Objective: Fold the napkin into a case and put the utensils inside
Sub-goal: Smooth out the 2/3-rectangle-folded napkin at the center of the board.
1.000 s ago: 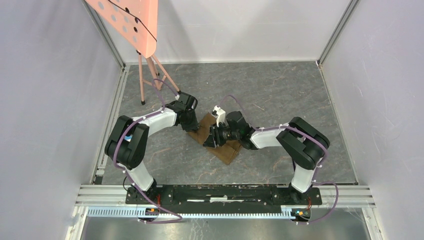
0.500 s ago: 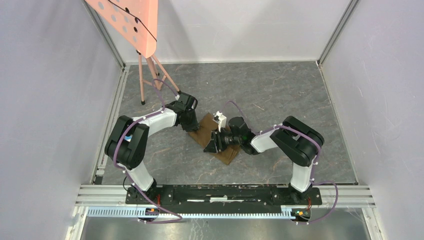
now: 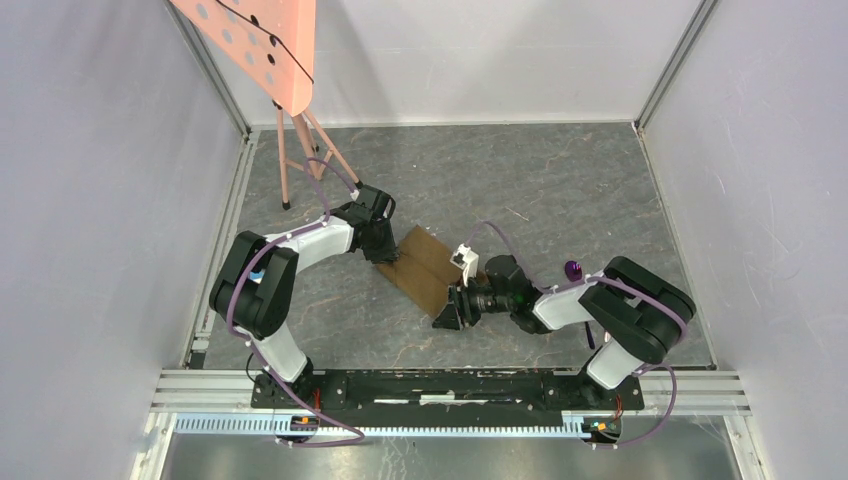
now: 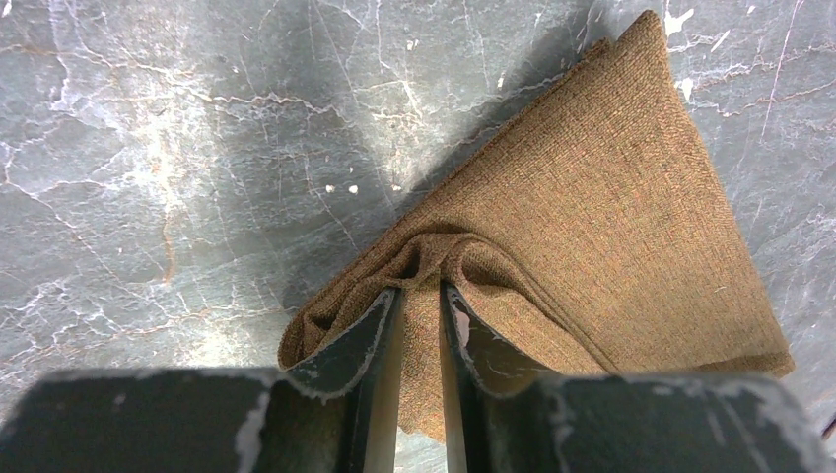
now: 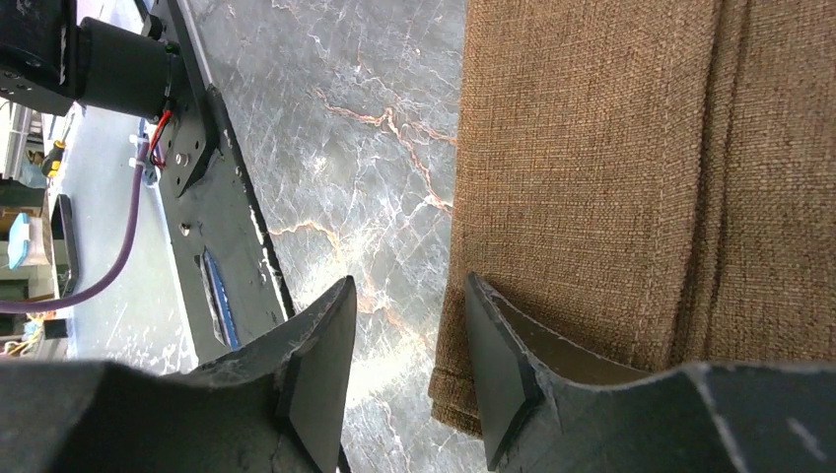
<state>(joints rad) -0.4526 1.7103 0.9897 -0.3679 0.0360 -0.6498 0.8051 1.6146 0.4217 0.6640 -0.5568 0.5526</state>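
Observation:
The tan-brown napkin [image 3: 428,268] lies folded in layers on the grey marbled table. Its far left corner is bunched up between the fingers of my left gripper [image 3: 385,250], which is shut on a pinch of the cloth [image 4: 611,197]; the gripper [image 4: 421,291] holds it low over the table. My right gripper [image 3: 447,316] stands open at the napkin's near end. One of its fingers is over the cloth's edge [image 5: 611,148] and the other over bare table, with nothing gripped [image 5: 409,286]. A purple utensil's round head peeks out behind the right arm; the rest of the utensils are hidden.
A pink perforated board [image 3: 260,45] on a thin-legged stand [image 3: 300,150] is at the back left. Grey walls close in both sides. The arms' black base rail [image 3: 440,385] runs along the near edge, also seen in the right wrist view [image 5: 187,148].
My right gripper has pulled back off the napkin toward the near right and opened wider. The napkin's top now shows uncovered. The left gripper has stayed put, pinching the corner.

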